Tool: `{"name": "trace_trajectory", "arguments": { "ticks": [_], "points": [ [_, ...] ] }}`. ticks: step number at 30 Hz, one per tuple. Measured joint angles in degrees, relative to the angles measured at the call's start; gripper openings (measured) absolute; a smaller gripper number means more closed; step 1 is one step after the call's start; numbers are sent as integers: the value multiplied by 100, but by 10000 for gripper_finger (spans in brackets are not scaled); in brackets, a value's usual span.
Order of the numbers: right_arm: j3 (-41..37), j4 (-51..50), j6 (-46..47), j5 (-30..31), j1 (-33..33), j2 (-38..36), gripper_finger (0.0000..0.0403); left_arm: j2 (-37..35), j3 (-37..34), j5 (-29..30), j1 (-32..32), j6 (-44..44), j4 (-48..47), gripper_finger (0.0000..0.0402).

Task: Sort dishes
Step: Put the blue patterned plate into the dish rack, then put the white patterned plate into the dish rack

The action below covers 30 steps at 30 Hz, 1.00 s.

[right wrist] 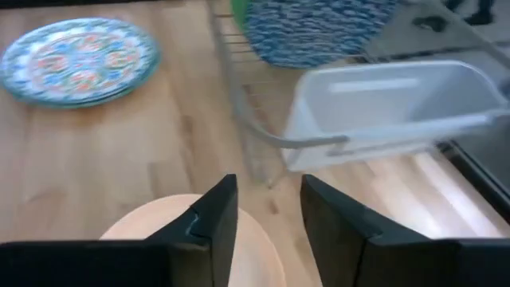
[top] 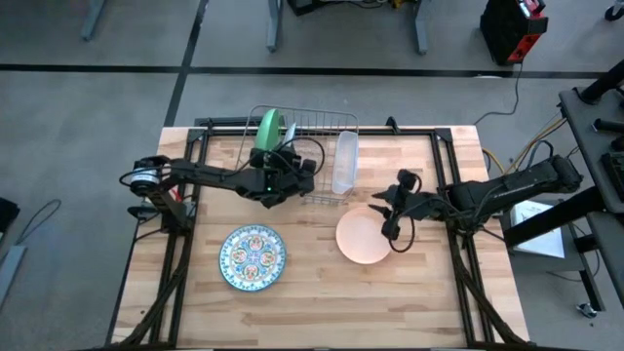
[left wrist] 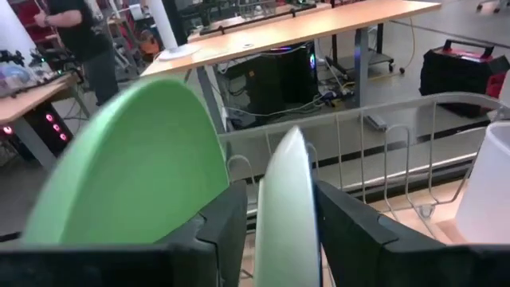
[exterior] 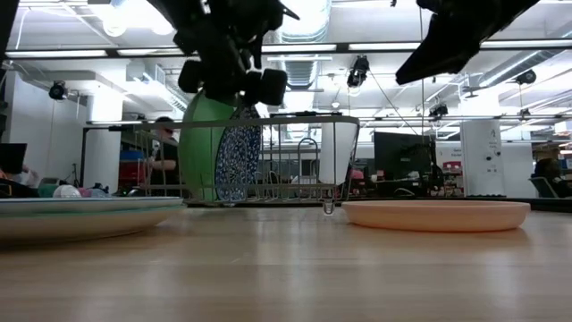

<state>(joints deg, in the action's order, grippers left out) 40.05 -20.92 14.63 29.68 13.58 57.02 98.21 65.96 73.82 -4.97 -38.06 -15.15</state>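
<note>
Dishes are sitting in two places: some upright in the wire rack (top: 310, 146) at the back of the counter (top: 312, 302), others lying flat nearer the front. We are seeing the green plate (left wrist: 131, 159) standing on edge in the rack, and just beside it the blue speckled plate (exterior: 238, 156), also on edge. Our left tool (left wrist: 271, 215) is reaching over the rack with its two fingers (left wrist: 219, 231) closed around the rim of that speckled plate, which is showing edge-on as a pale sliver between them in the left wrist view. A clear plastic tray (top: 344, 161) is leaning at the rack's right end.

On the open counter, the floral plate (top: 253, 256) is lying flat to the left, and the peach-pink bowl (top: 366, 236) is lying flat to the right, well apart from it. Our right tool (right wrist: 267, 215) is hovering above the bowl's far edge, its fingers (right wrist: 215, 223) standing a little apart and holding nothing. In the low view that tool is hanging clear of the bowl. A person (exterior: 164, 148) is standing in the room behind the rack.
</note>
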Motion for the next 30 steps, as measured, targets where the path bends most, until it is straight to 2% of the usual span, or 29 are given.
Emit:
{"name": "trace_trajectory", "arguments": {
  "ticks": [9,13,21,30],
  "points": [
    [-2,1262,-748,-802,-147,1036,42,-2,905,9,0,0,-1293,139],
    [-2,1701,-872,-885,-405,1442,6,-2,1195,15,0,2,-1737,139],
    [-2,1694,-859,-884,-1091,2011,1,-4,1535,36,52,5,-2336,139],
    [-2,1801,-1259,-984,-1616,2038,1,-11,1991,56,385,4,-2941,139]
  ]
}}
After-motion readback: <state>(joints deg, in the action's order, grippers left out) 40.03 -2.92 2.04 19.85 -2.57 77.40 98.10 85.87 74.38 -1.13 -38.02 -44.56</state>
